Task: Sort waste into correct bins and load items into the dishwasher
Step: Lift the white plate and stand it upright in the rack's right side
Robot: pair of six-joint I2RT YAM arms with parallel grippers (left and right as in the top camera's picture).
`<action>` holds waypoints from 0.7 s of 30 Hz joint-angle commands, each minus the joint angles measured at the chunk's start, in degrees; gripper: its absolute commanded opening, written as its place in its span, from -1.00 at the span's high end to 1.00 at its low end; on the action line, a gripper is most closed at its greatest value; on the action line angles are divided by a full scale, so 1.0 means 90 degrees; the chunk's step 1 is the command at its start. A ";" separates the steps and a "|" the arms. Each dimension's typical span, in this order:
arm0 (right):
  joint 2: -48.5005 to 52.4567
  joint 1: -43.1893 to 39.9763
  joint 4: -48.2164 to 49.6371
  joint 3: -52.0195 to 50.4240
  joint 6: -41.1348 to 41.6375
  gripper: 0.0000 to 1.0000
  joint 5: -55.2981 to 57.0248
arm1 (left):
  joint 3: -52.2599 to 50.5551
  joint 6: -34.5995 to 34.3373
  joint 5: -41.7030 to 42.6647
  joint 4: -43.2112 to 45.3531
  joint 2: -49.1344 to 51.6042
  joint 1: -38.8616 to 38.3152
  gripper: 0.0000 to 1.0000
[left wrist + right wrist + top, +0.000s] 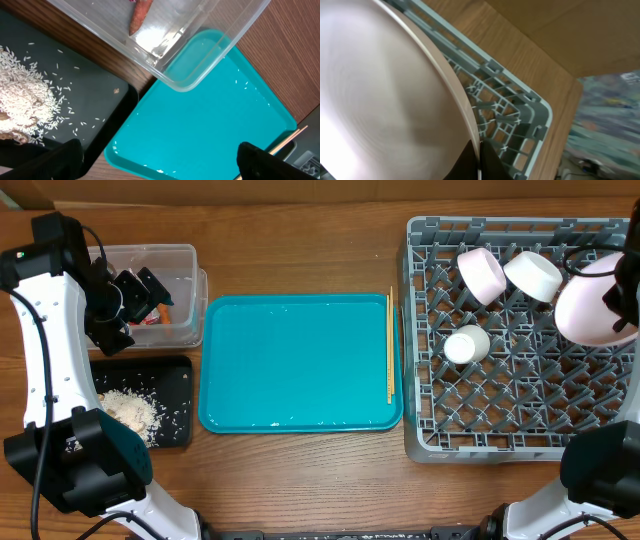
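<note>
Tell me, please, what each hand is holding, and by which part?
Right hand: the pink plate, by its rim. Left hand: nothing.

Carrot piece in clear tub; rice scraps on black tray.

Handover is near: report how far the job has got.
Done: the pink bowl, the white bowl and the cup sit in the dish rack; carrot piece in the clear tub, rice scraps in the black tray. In hand: the right end effector holds the pink plate at the rack. Left: chopsticks on the teal tray.
</note>
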 commanded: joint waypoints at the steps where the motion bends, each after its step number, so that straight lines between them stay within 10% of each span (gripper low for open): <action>1: -0.0063 0.0058 0.0075 -0.0408 0.0374 0.92 0.0639 | 0.0119 0.0148 -0.0010 -0.0017 -0.0151 -0.0015 -1.00; 21: -0.0063 0.1802 -0.0571 -0.0714 0.0347 0.92 0.1819 | 0.0119 0.0148 -0.0012 -0.0017 -0.0151 -0.0015 -0.99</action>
